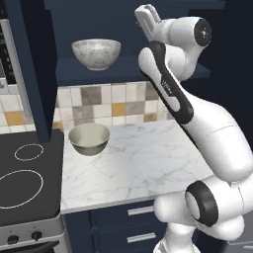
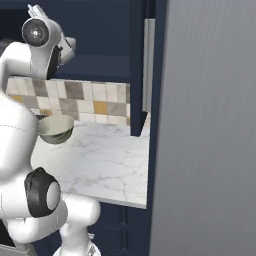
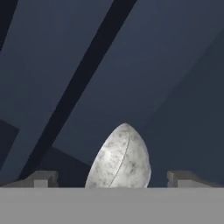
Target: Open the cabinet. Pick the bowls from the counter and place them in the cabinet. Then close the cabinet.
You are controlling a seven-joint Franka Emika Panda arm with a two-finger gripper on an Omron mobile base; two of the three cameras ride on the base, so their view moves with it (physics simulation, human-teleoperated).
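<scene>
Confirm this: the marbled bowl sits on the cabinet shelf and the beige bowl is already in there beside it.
Not quite. The marbled bowl does sit on the cabinet shelf, but the beige bowl is on the counter below, near the stovetop, as the left base view shows.

Left base cam sits behind arm, looks forward and down over white marble counter with grey veining (image 1: 143, 163), black stovetop (image 1: 29, 178) at left. Right base cam covers same counter (image 2: 105, 160) from other side; both catch plain beige-grey bowl (image 1: 89, 139) (image 2: 55, 128). Hand cam rolled, close on marbled speckled bowl (image 3: 120, 159) inside dark navy cabinet (image 3: 144, 65).
</scene>
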